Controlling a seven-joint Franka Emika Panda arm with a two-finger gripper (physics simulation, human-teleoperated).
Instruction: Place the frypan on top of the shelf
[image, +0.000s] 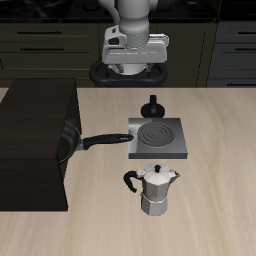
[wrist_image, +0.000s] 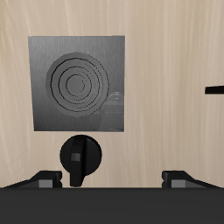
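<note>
- Landmark: the grey stove plate (image: 157, 138) lies flat on the wooden table (image: 210, 190); all positions below refer to it.
- The gripper (image: 131, 62) hangs above the table's back edge, behind the stove plate, well above the surface. Its fingers (wrist_image: 46, 178) are spread apart and hold nothing; in the wrist view the two fingertips show wide apart with the black knob on the table below showing between them.
- The frypan (image: 68, 141) sits beside the stove plate, its round black body partly hidden by the dark shelf (image: 35, 145). It is not on the shelf's top but lower, at the shelf's side edge.
- The frypan's handle (image: 104, 140) runs straight toward the stove plate; its end nearly reaches the plate's near edge.
- A small black knob (image: 153, 106) stands just behind the stove plate's back edge, apart from the gripper.
- The moka pot (image: 157, 188) stands upright in front of the stove plate, nearer the table's front edge, just clear of the plate's front edge.
- Open room: bare table extends on the stove plate's side away from the shelf, and along the front edge around the moka pot.
- The shelf's top face is dark and flat.
</note>
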